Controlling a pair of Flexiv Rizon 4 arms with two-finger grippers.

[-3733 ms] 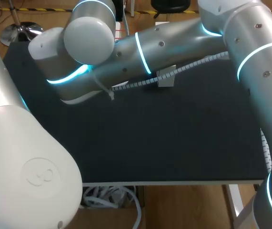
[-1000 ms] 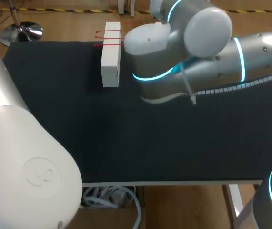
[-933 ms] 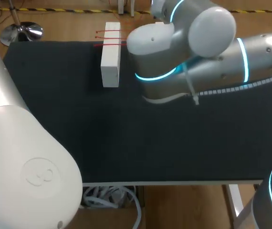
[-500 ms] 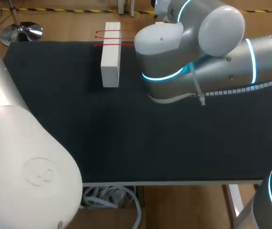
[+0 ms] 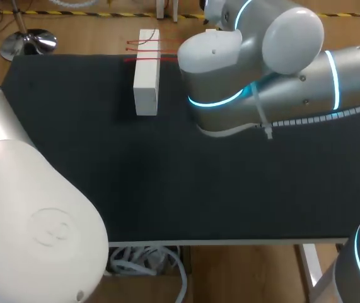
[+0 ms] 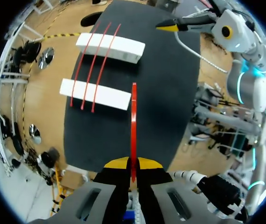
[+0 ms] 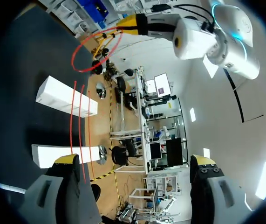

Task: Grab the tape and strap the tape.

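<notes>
Tape (image 6: 133,121), a thin red loop, is pinched between the pressed-together yellow tips of the left claw (image 6: 133,164). That wrist's own view catches the loop edge-on, as a straight red line running out from the tips over the black surface (image 6: 170,93). Ahead of the claw lie two long white blocks side by side, a nearer one (image 6: 95,94) and a farther one (image 6: 110,47), with three red strips (image 6: 92,67) laid across both. The right wrist view shows what this one cannot: seen from the other side, the held tape is an open oval ring, raised and well apart from the blocks. It also shows the right claw (image 7: 134,161) spread wide, with nothing between its fingers. The same two blocks and three strips lie ahead of that claw. The head view shows neither claw and none of the held tape. The big left arm (image 5: 34,208) fills its near corner, and the right arm (image 5: 255,69) reaches in over the far side of the surface. Only one block shows there, with red strips running off its far end toward the right arm, which hides the second block.
</notes>
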